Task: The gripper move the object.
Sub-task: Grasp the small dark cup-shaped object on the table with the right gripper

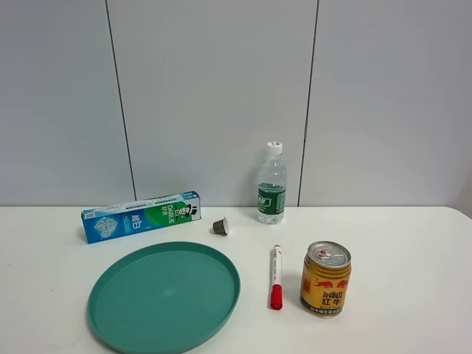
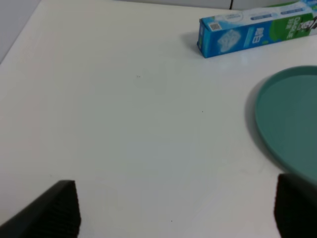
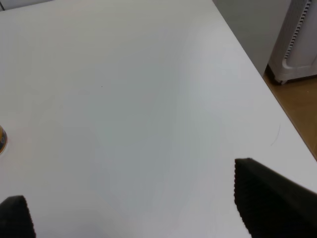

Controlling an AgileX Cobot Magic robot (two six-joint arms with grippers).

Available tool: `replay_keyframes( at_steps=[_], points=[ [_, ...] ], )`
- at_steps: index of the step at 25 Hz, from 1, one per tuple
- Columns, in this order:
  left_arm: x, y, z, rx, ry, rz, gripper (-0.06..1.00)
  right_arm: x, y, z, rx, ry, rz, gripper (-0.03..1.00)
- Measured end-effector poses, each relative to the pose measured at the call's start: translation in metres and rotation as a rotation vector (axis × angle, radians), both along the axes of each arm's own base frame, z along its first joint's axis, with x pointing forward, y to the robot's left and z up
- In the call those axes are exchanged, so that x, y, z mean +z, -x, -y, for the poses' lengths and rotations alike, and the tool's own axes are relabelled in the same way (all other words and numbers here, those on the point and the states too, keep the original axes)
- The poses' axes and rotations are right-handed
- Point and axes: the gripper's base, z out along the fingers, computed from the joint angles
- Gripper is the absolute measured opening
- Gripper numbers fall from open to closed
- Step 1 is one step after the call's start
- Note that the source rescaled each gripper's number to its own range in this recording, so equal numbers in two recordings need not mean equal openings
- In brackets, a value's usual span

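The small dark grey-brown coffee capsule [image 1: 220, 226] lies on its side on the white table, between the toothpaste box and the water bottle. No arm or gripper shows in the exterior high view. In the left wrist view my left gripper [image 2: 176, 212] is open and empty, its black fingertips [image 2: 55, 209] wide apart over bare table near the green plate [image 2: 290, 124]. In the right wrist view my right gripper [image 3: 143, 208] is open and empty over bare table. The capsule shows in neither wrist view.
A green plate [image 1: 164, 296] lies at front left, a blue-green toothpaste box [image 1: 140, 216] behind it. A water bottle [image 1: 271, 184] stands at the back. A red-capped marker [image 1: 276, 276] and gold Red Bull can [image 1: 325, 279] are front right. The right table edge [image 3: 257, 74] borders floor.
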Motion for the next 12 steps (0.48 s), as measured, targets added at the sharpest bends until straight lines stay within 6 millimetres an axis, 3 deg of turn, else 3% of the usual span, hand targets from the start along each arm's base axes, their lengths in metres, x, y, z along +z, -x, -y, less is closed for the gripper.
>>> replay_keyframes(
  at_steps=[1, 12],
  points=[
    [0.0, 0.0, 0.0, 0.0, 0.0, 0.0, 1.0, 0.0, 0.0, 0.0, 0.0, 0.0, 0.0, 0.83],
    [0.0, 0.0, 0.0, 0.0, 0.0, 0.0, 1.0, 0.0, 0.0, 0.0, 0.0, 0.0, 0.0, 0.83]
  ],
)
